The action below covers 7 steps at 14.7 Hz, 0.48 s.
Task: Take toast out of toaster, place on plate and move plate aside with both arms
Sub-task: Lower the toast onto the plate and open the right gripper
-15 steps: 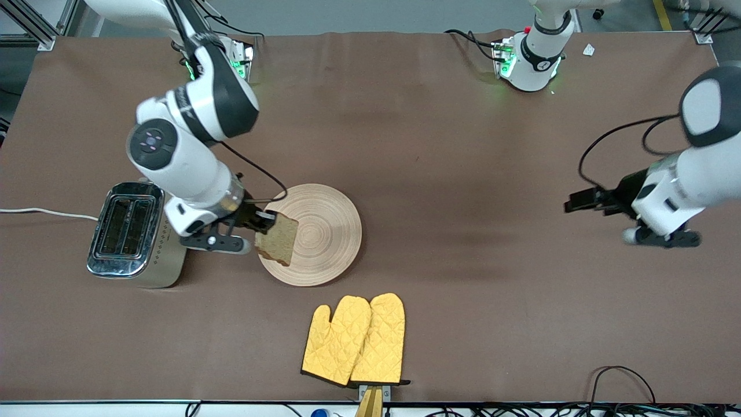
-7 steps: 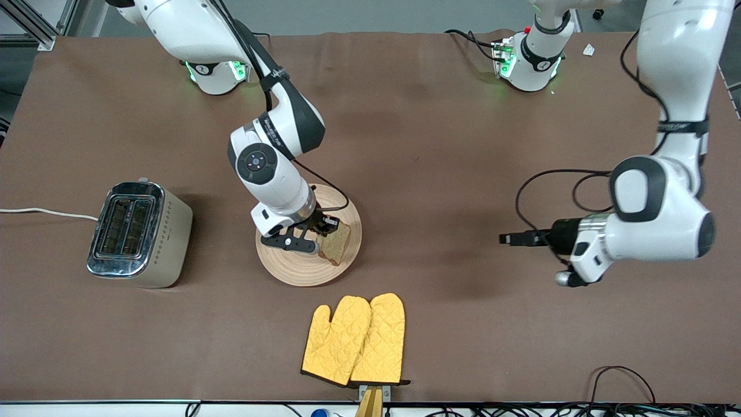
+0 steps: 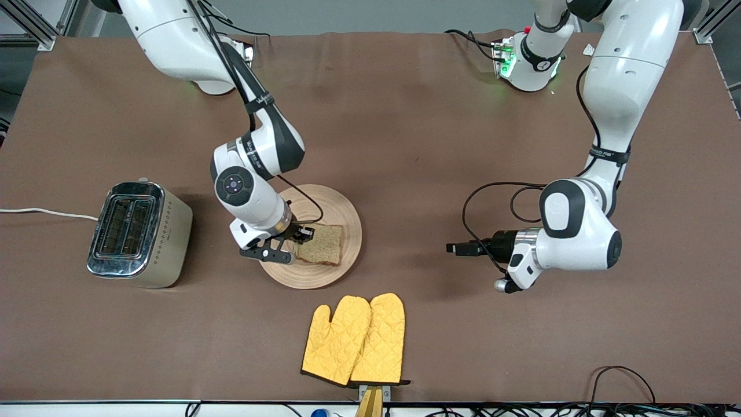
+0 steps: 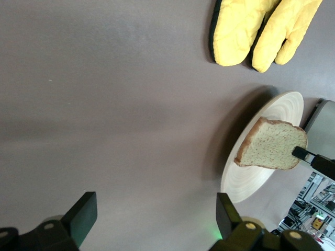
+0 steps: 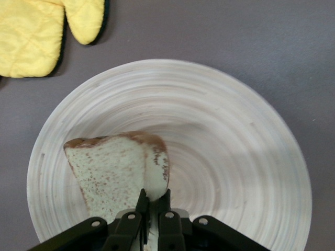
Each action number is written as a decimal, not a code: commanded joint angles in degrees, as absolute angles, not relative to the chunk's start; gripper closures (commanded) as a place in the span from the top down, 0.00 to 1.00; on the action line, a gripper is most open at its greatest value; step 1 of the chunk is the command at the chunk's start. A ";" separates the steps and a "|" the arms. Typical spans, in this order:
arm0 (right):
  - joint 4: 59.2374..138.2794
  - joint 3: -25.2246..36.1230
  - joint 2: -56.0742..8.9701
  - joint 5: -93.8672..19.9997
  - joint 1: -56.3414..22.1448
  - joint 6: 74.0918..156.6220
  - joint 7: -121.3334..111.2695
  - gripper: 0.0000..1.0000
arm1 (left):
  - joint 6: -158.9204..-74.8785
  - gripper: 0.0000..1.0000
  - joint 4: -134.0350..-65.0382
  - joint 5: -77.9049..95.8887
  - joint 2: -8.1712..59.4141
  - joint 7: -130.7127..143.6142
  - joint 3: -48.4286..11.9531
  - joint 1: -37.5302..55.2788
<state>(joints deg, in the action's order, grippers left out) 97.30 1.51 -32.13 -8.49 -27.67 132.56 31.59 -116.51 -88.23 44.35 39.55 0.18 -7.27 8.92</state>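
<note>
The right arm is reached out from its base and bent down over the wooden plate (image 3: 341, 217), its wrist tilted low above the plate's rim at the toaster's (image 3: 138, 234) side. The right gripper (image 3: 302, 233) is over the plate, its jaws pinched shut on 1 edge of the toast (image 3: 319, 252). In the right wrist view the toast (image 5: 118, 170) is seen gripped between the 2 narrow fingertips (image 5: 140, 203), lying low over the plate's (image 5: 235, 157) ringed face; whether it touches the wood cannot be told.

The left arm is folded at its elbow, the forearm held level above the brown surface (image 3: 428, 145). The left gripper (image 3: 457, 249) is over bare surface between its own end and the plate, pointed toward the plate. In the left wrist view its jaws are spread wide and hold nothing, with both fingers (image 4: 84, 212) framing the cloth.

A pair of yellow quilted oven mitts (image 3: 356, 341) lies nearer the front camera than the plate.
</note>
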 commanded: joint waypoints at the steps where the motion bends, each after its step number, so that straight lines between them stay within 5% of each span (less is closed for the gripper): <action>1: 99.05 0.97 -29.80 -9.58 -26.37 131.93 29.10 0.00 | -118.38 1.00 -87.01 46.75 39.64 1.05 -7.12 10.98; 7: 102.21 1.05 -27.69 -9.58 -23.03 129.90 24.26 0.00 | -125.84 1.00 -85.96 56.58 42.62 1.14 -7.12 19.32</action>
<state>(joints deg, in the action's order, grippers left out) 97.68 1.55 -30.87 -8.49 -24.53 129.50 26.60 -122.65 -87.69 52.73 40.47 0.74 -7.41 16.16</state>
